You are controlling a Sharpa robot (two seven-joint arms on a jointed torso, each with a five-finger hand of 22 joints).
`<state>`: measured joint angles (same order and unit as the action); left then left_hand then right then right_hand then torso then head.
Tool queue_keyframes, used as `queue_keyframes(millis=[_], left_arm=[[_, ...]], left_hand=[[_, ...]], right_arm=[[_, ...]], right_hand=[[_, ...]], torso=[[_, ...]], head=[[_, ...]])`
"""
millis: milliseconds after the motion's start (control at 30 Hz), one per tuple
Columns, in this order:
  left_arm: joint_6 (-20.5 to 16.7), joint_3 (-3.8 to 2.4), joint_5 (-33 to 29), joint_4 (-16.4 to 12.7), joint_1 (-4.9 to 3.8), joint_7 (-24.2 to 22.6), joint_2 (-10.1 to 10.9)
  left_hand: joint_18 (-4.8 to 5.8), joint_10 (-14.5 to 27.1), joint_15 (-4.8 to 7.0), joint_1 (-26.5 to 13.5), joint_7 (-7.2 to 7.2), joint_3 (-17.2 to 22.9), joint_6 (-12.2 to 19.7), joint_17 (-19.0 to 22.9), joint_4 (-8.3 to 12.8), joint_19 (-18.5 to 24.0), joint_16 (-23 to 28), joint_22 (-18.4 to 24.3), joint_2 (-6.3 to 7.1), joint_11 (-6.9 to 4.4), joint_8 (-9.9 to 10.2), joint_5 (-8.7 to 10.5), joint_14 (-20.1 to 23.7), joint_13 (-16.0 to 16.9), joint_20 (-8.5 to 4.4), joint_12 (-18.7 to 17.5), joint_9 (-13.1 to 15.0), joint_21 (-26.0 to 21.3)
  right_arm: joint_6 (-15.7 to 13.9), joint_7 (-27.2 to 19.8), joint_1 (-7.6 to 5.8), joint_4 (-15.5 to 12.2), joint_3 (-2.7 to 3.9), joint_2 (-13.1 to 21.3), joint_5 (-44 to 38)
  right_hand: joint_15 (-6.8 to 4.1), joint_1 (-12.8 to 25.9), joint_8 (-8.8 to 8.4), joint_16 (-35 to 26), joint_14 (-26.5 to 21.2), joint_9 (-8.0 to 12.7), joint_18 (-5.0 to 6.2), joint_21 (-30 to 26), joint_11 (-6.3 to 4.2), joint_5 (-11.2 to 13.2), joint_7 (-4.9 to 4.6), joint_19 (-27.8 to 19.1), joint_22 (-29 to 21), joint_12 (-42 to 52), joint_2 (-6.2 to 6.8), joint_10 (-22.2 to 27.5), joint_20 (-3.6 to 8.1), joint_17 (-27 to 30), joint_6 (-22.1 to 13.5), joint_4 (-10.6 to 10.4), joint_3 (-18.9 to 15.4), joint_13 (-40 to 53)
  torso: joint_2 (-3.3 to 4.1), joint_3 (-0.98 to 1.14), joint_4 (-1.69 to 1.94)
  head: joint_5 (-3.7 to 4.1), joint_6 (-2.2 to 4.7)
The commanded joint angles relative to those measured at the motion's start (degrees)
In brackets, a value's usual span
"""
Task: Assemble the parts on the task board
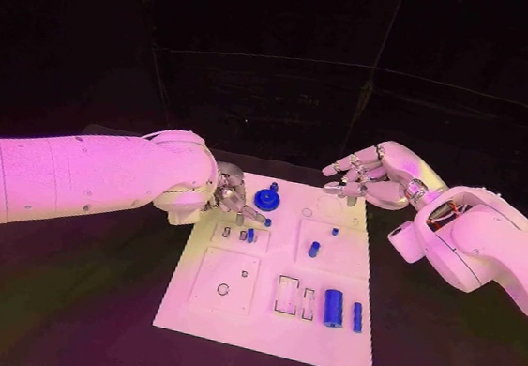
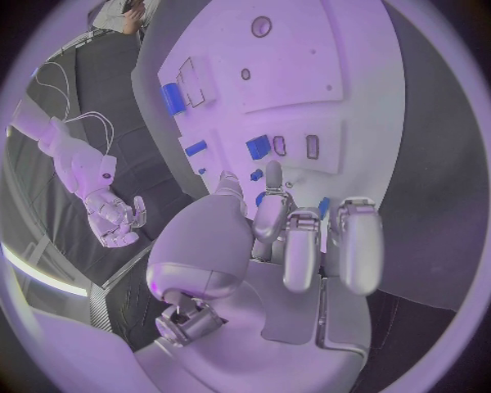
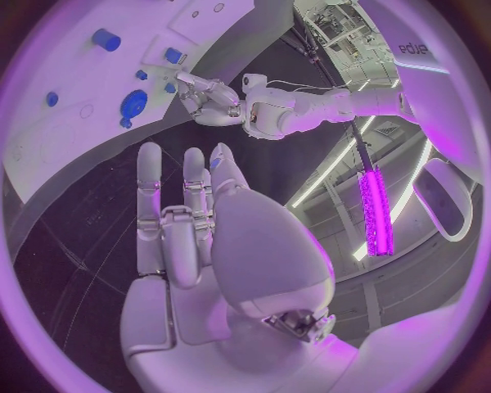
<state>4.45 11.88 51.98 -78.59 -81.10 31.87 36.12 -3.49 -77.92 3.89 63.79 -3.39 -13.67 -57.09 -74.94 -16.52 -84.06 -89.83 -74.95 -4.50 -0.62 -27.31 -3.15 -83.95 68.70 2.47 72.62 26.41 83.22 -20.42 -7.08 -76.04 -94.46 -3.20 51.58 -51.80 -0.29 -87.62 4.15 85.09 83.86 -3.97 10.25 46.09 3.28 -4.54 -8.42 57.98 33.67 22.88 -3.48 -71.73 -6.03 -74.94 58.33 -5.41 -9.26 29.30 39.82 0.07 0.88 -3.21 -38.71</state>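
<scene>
Several blue parts (image 1: 333, 307) lie on the task board (image 1: 320, 345), mid-counter; left hand (image 1: 231, 195) hovers at its far edge near the round part (image 1: 268, 199), grip state unclear; right hand (image 1: 372, 182) empty, fingers spread; next: pinch a part, seat it.

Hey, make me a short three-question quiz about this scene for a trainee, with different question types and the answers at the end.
1. True or false: the right hand holds a blue part.
2. Multiple choice: the left hand is at the task board's A) near edge, B) far left part, C) far right corner.
3. Fill in: the large blue cylinder lies beside a thinner blue ____.

Key
1. False; it hovers past the board's far right corner, fingers apart, holding nothing.
2. B, close to the round blue part.
3. Rod.
</scene>
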Motion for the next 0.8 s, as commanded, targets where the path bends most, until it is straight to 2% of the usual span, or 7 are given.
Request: queue_keyframes(millis=[33,133,267,467,500,600,800], left_arm=[[2.4,0.4,2.3,1.0,-0.12,4.4,-1.2],[2.8,0.62,2.3,1.7,-0.13,4.8,-2.3],[3.1,0.74,2.3,2.4,-0.13,5.2,-3.3],[3.8,0.81,2.3,3.1,-0.13,5.6,-4.2],[3.9,0.81,2.3,3.1,-0.13,5.6,-4.2],[4.2,0.82,2.3,3.3,-0.13,5.6,-4.5],[4.6,0.86,2.3,3.5,-0.12,5.4,-5.2]], left_hand=[[0.93,-0.5,0.31,-0.1,-0.01,-0.4,0.6,-15.1,0.1,-1.1,-0.2,-2.1,0.07,-0.08,-0.5,0.32,-6.1,0.1,-0.43,0.2,0.6,0.2],[0.94,-0.5,0.31,0.2,0.0,-0.5,0.8,-15.1,0.2,-1.1,-0.2,-2.2,0.01,-0.09,-0.7,0.3,-6.1,0.2,-0.44,0.3,0.9,0.2],[0.95,-0.5,0.3,0.4,0.0,-0.5,0.9,-15.1,0.3,-1.1,-0.2,-2.3,-0.06,-0.09,-0.9,0.29,-6.1,0.3,-0.43,0.3,1.2,0.3],[0.98,-0.4,0.29,0.8,-0.01,-0.5,1.2,-15.1,0.4,-1.1,-0.2,-2.4,-0.23,-0.08,-1.2,0.26,-6.1,0.3,-0.42,0.4,1.6,0.3],[0.99,-0.4,0.29,0.9,-0.01,-0.5,1.2,-15.1,0.4,-1.1,-0.2,-2.5,-0.27,-0.07,-1.2,0.25,-6.1,0.3,-0.42,0.4,1.7,0.4],[1.0,-0.4,0.28,1.0,-0.01,-0.5,1.3,-15.1,0.4,-1.2,-0.2,-2.6,-0.32,-0.07,-1.3,0.25,-6.1,0.3,-0.41,0.4,1.8,0.4],[1.06,-0.4,0.27,1.6,-0.01,-0.5,1.5,-15.1,0.6,-1.2,-0.2,-2.9,-0.46,-0.07,-1.6,0.24,-6.1,0.4,-0.39,0.4,2.4,0.6]], right_arm=[[-0.7,-0.3,-0.14,0.4,0.04,-0.3,-0.3],[-0.9,-0.2,-0.14,0.7,0.04,-0.4,-0.3],[-0.9,-0.1,-0.14,1.0,0.04,-0.5,-0.4],[-0.7,0.2,-0.14,1.2,0.04,-0.7,-0.4],[-0.7,0.3,-0.14,1.3,0.04,-0.8,-0.4],[-0.6,0.4,-0.14,1.3,0.04,-0.9,-0.4],[-0.6,0.6,-0.14,1.5,0.04,-1.2,-0.4]], right_hand=[[-0.11,0.1,-0.04,-0.5,3.0,0.0,0.2,-0.4,-0.01,-0.3,0.02,0.4,-0.1,0.5,-0.01,0.3,0.09,-9.1,-0.3,0.1,-0.7,0.4],[-0.12,0.0,-0.03,-0.7,3.0,0.0,0.2,-0.4,-0.01,-0.5,0.01,0.5,-0.1,0.7,-0.1,0.5,0.11,-9.1,-0.4,0.2,-1.0,0.6],[-0.11,0.1,-0.02,-0.9,3.0,0.0,0.19,-0.5,0.02,-0.7,-0.01,0.5,-0.1,0.7,-0.16,0.7,0.11,-8.9,-0.5,0.2,-1.2,0.7],[-0.09,0.3,0.0,-1.2,3.0,0.0,0.18,-0.6,0.04,-1.0,-0.02,0.5,-0.1,0.8,-0.29,0.9,0.1,-8.8,-0.5,0.1,-1.5,0.8],[0.06,0.2,0.04,3.8,5.6,-0.1,0.23,-0.8,0.12,-1.3,-0.03,0.5,-0.1,1.0,-0.48,1.0,0.09,-14.0,-0.5,0.1,-1.8,0.9],[-0.02,0.3,0.05,-0.8,3.2,-0.1,0.19,-0.9,0.09,-1.5,-0.06,0.6,-0.1,1.1,-0.66,1.1,0.02,-9.6,-0.6,0.0,-2.2,1.1],[-0.06,0.3,0.11,-1.7,3.0,-0.1,0.2,-1.1,0.06,-2.7,-0.06,0.6,-0.1,1.3,-0.99,1.4,0.04,-9.2,-0.6,0.0,-2.8,1.2]], torso=[[0.03,-0.04,-0.09],[0.12,-0.05,0.0],[0.08,-0.03,-0.14],[0.07,-0.05,0.01],[0.06,-0.05,0.05],[0.03,-0.02,0.07],[0.05,-0.05,0.0]], head=[[-0.12,-0.15],[-0.13,-0.3],[-0.32,-0.54],[-0.23,-0.86],[-0.24,-0.93],[-0.28,-1.09],[-0.44,-1.37]])
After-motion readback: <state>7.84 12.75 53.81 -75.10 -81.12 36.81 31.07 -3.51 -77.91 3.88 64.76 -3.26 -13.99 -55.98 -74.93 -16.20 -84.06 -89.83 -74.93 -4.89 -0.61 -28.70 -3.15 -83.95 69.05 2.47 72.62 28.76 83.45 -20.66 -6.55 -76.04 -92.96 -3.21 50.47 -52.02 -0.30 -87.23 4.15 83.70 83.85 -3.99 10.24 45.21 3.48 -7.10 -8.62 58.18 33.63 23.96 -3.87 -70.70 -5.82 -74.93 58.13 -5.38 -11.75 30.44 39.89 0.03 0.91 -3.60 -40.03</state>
